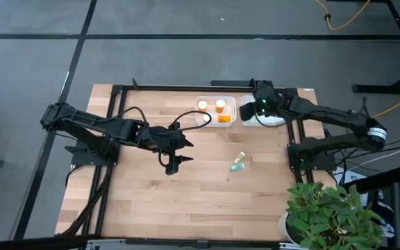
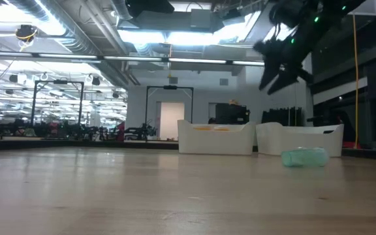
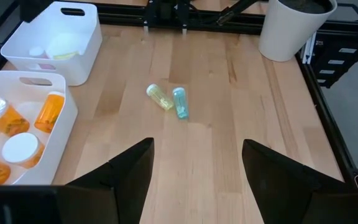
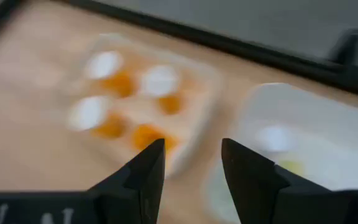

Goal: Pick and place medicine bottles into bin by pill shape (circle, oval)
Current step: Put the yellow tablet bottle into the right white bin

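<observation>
Two small bottles lie on their sides on the wooden table: a pale yellow-green one (image 3: 160, 97) and a teal one (image 3: 180, 102), both also seen in the high view (image 1: 238, 162), and only the teal one in the low view (image 2: 303, 156). A white bin (image 1: 216, 110) holds several orange bottles with white caps (image 3: 48, 111). A second white bin (image 3: 55, 40) stands beside it. My left gripper (image 1: 180, 155) is open and empty, left of the two lying bottles. My right gripper (image 1: 259, 107) is open and empty, raised above the second bin (image 4: 303, 137).
A potted plant (image 1: 325, 215) in a white pot (image 3: 294, 28) stands at the table's near right corner. A black frame (image 1: 117, 90) runs along the table's edges. Bare wood lies around the two lying bottles and toward the near edge.
</observation>
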Robot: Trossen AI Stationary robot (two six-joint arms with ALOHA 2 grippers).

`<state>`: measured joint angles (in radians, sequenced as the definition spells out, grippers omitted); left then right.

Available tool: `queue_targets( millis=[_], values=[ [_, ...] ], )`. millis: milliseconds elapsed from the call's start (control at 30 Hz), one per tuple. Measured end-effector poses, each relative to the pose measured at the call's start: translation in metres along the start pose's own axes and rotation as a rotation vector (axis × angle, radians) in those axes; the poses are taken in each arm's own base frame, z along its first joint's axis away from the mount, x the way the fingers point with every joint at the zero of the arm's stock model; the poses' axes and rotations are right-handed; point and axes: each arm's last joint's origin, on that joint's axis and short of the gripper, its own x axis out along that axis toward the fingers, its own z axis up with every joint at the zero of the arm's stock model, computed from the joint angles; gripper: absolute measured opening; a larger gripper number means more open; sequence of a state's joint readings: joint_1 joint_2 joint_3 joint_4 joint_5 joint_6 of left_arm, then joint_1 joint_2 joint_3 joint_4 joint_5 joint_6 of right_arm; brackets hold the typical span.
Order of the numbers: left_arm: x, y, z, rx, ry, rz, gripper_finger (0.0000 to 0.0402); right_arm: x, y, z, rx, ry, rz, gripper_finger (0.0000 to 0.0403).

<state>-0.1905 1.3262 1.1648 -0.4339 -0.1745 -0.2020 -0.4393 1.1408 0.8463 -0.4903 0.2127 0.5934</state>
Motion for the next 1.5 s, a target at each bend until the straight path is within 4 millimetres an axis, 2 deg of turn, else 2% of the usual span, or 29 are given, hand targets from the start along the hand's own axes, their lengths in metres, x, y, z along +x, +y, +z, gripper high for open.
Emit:
queue_targets(
  millis=[100,300,467,600,833,933,1100,1500],
  values=[
    [0.0,0.0,0.0,0.0,0.0,0.0,0.0237,-0.012,0.015,-0.008,-0.074,0.043,0.151,0.016],
    [0.0,0.0,0.0,0.0,0.0,0.0,0.0237,-0.02,0.044,-0.033,-0.305,0.214,0.443,0.016],
    [0.0,0.0,0.0,-0.005,-0.001,0.0,0.0237,-0.023,0.063,-0.055,-0.449,0.3,0.537,0.016],
    [0.0,0.0,0.0,-0.005,0.0,0.0,0.0237,-0.022,0.072,-0.072,-0.525,0.365,0.543,0.016],
    [0.0,0.0,0.0,-0.006,0.0,0.0,0.0237,-0.012,0.076,-0.104,-0.647,0.541,0.427,0.016],
    [0.0,0.0,0.0,-0.006,-0.001,0.0,0.0237,-0.004,0.079,-0.115,-0.732,0.547,0.366,0.016],
    [0.0,0.0,0.0,-0.006,0.0,0.0,0.0236,0.011,0.082,-0.125,-0.898,0.499,0.265,0.016],
    [0.0,0.0,0.0,-0.007,0.0,0.0,0.0237,0.035,0.083,-0.143,-1.105,0.589,0.276,0.016]
  ],
)
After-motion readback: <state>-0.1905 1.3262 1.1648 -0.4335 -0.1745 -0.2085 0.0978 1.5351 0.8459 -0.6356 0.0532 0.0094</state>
